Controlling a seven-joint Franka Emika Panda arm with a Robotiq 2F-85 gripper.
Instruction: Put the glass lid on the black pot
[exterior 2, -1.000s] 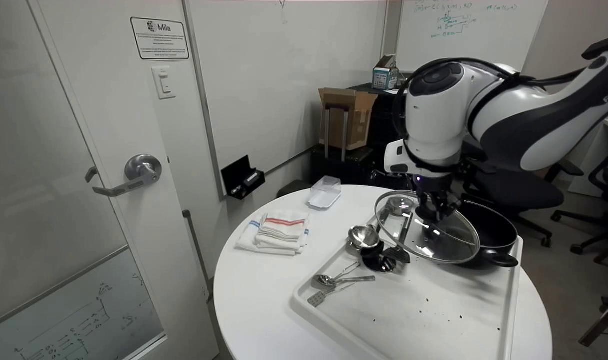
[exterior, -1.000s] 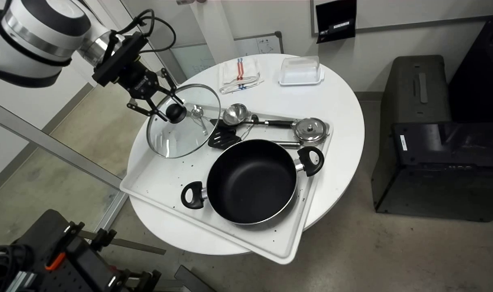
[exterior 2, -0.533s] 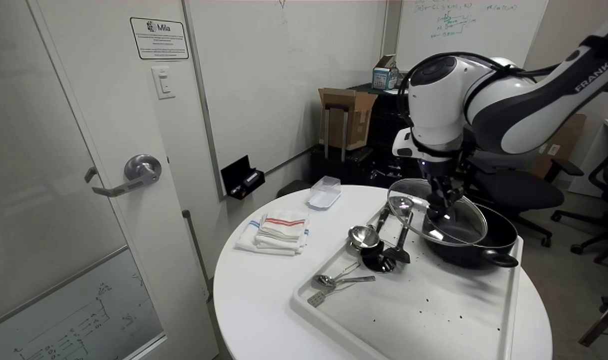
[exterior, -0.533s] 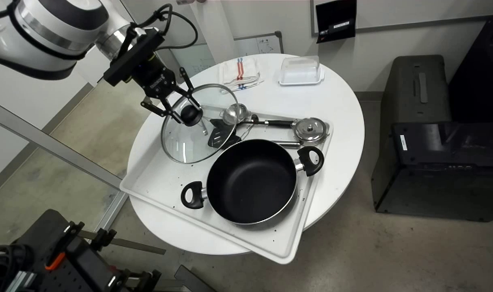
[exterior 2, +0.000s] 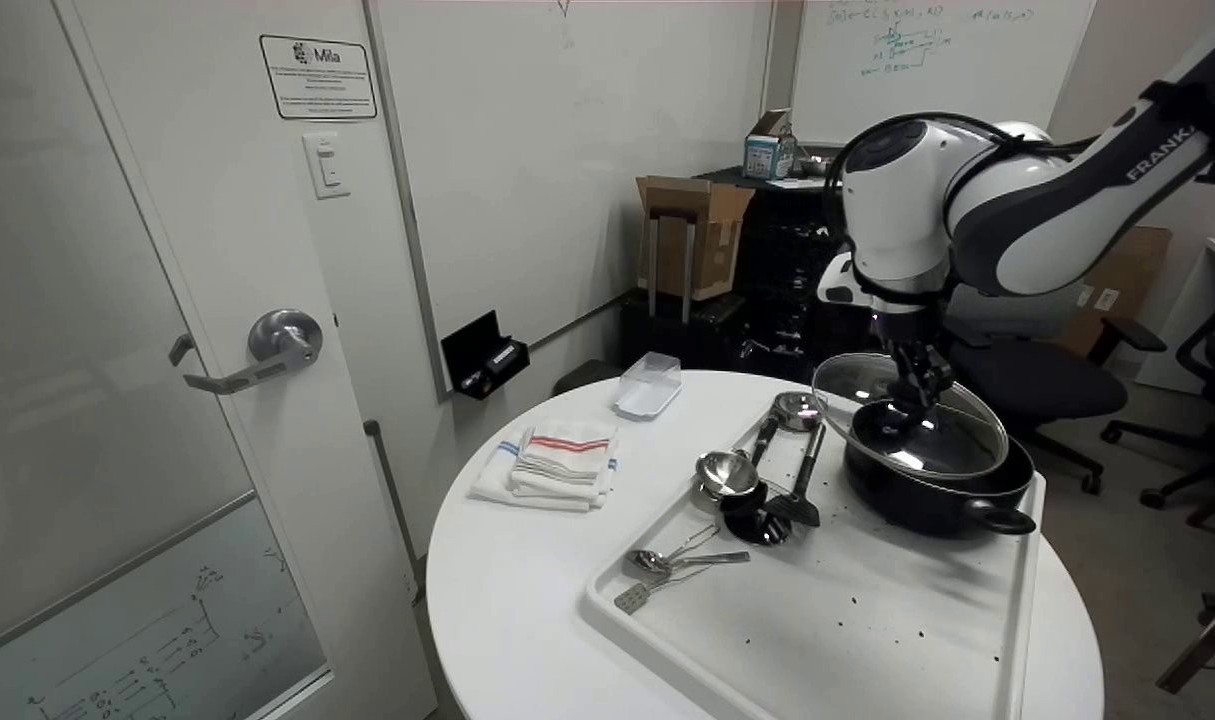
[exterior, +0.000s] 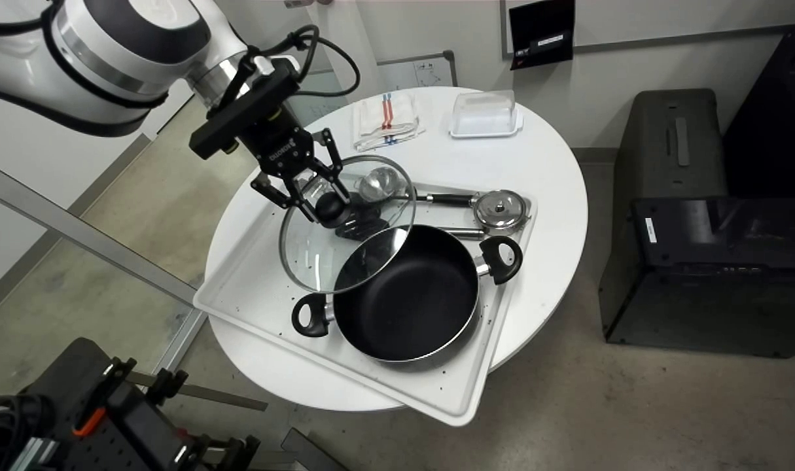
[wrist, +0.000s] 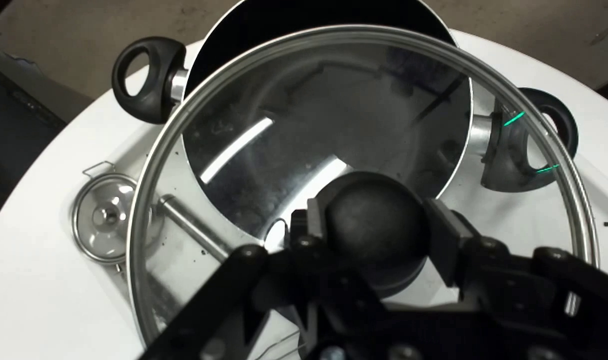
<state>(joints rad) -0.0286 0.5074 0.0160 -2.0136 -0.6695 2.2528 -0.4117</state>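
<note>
Hand clamped on knob of glass lid, lid tilted, partly over black pot

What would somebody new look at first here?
Probably the big robot arm, at the upper left in an exterior view. Its gripper holds the glass lid by the dark knob, partly over the wide black pot. That sits on the white tray.

Office-like lab: robot arm, scribbled whiteboard, Mila sign, apparently a desk chair
</note>
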